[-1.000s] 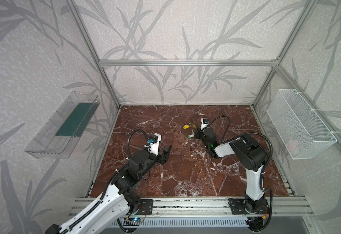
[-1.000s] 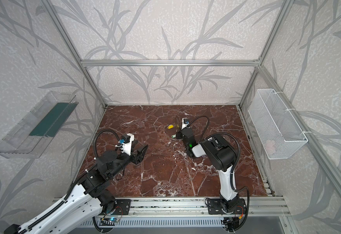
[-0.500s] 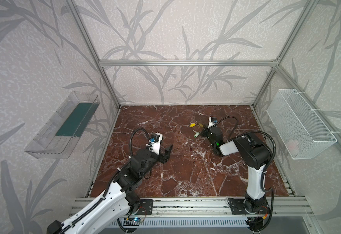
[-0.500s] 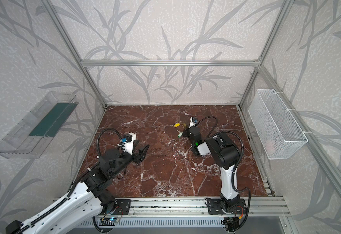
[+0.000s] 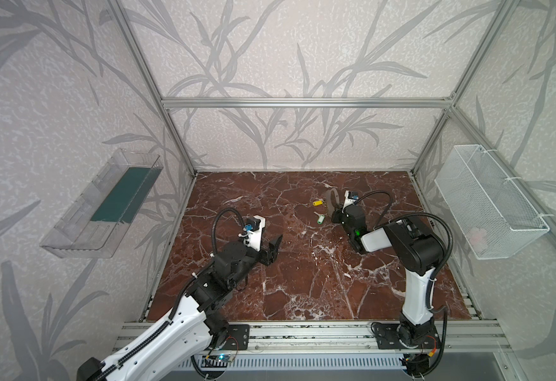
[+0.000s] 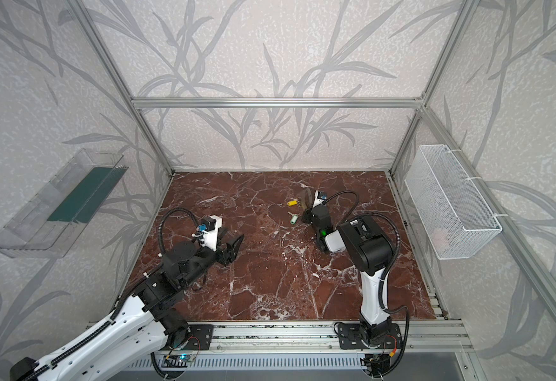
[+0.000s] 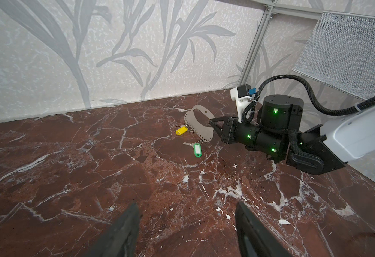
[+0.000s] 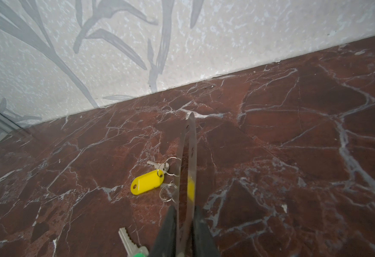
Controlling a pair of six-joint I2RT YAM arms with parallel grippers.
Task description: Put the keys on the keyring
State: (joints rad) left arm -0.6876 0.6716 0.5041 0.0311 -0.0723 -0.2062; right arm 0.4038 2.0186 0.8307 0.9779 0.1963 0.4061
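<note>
The keyring (image 5: pixel 331 197) (image 6: pixel 306 195) (image 7: pixel 193 129), a flat grey plate with an oval cutout, stands on edge at the back right of the marble floor. My right gripper (image 5: pixel 335 211) (image 6: pixel 307 215) (image 7: pixel 213 127) (image 8: pixel 184 211) is shut on its near end, and the right wrist view shows the plate (image 8: pixel 192 142) edge-on between the fingers. The yellow-tagged key (image 5: pixel 317 203) (image 6: pixel 291 202) (image 7: pixel 181 130) (image 8: pixel 147 182) and the green-tagged key (image 5: pixel 320 220) (image 6: pixel 293 220) (image 7: pixel 196 149) (image 8: pixel 128 241) lie beside it, their small rings at the plate's edge. My left gripper (image 5: pixel 274 248) (image 6: pixel 233 245) (image 7: pixel 187 207) hovers open and empty, left of centre.
A clear plastic shelf (image 5: pixel 105 204) (image 6: pixel 62 204) hangs on the left wall. A white wire basket (image 5: pixel 487 204) (image 6: pixel 451 204) (image 7: pixel 349 55) hangs on the right wall. Aluminium frame posts stand at the floor's corners, and the back wall is close behind the keyring.
My right gripper has carried the keyring to the right and slightly back, and both keys trailed along with it. The left arm has edged a little forward.
</note>
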